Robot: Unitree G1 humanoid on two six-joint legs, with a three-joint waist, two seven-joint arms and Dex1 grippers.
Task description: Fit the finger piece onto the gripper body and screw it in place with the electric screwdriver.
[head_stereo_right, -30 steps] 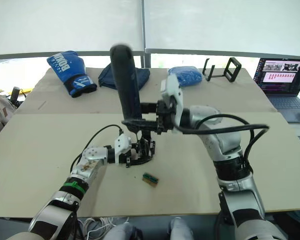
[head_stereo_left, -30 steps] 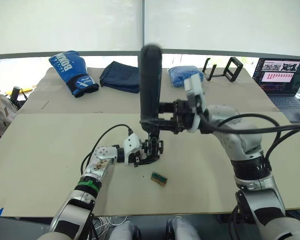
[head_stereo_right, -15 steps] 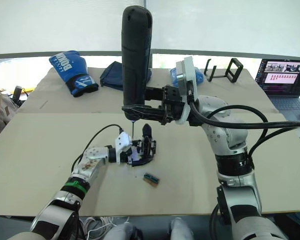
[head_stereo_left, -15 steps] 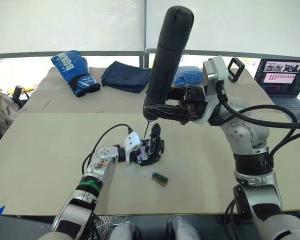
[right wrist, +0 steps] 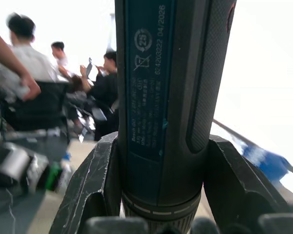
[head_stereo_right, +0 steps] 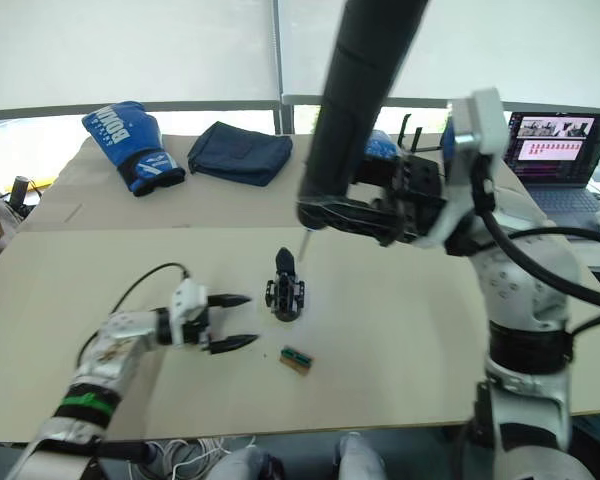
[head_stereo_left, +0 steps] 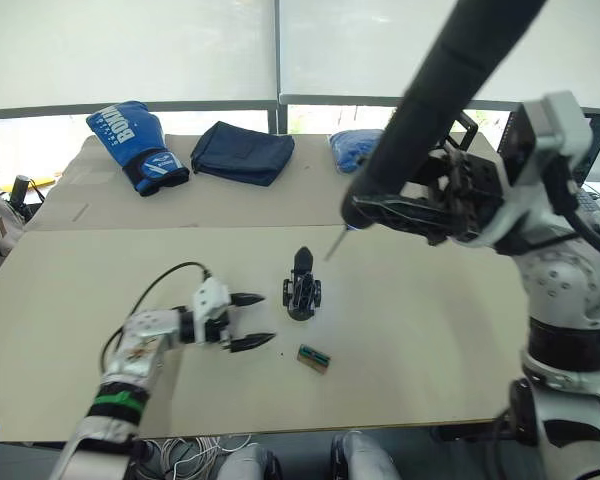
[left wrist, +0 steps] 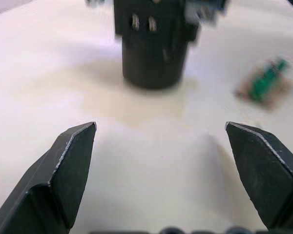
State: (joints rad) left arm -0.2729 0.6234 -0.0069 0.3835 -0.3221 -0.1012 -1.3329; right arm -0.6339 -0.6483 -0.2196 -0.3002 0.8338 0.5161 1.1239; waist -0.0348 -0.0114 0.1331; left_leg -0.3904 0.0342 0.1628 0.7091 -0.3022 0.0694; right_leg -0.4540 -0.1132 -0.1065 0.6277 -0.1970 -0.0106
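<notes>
I read the left gripper [head_stereo_left: 250,320] as open: its two black fingers [left wrist: 71,168] were spread wide, empty, and low over the table [head_stereo_left: 70,290]. It sat just beside the gripper body [head_stereo_left: 302,290], on the robot's left of it, without contact. In the left wrist view I saw the round base of the gripper body straight ahead between the spread fingertips.

The gripper body stood upright on its round base near the middle of the table. A pointed black finger rose from its top. I could not tell from these views whether that finger was the finger piece or how it was fastened.

I read the right gripper [right wrist: 161,195] as closed around the electric screwdriver [head_stereo_left: 440,90]. In the right wrist view both fingers pressed against the sides of the black barrel. The tool was held high and tilted, with its thick end up. Its thin metal bit [head_stereo_left: 335,243] pointed down and toward the robot's left, ending in the air just beside the top of the gripper body and clear of it.

A small green-and-brown block [head_stereo_left: 314,357] lay on the table near the gripper body. At the far edge I noted a blue boxing glove [head_stereo_left: 130,145], a folded dark blue cloth [head_stereo_left: 245,152] and a laptop [head_stereo_right: 560,145].
</notes>
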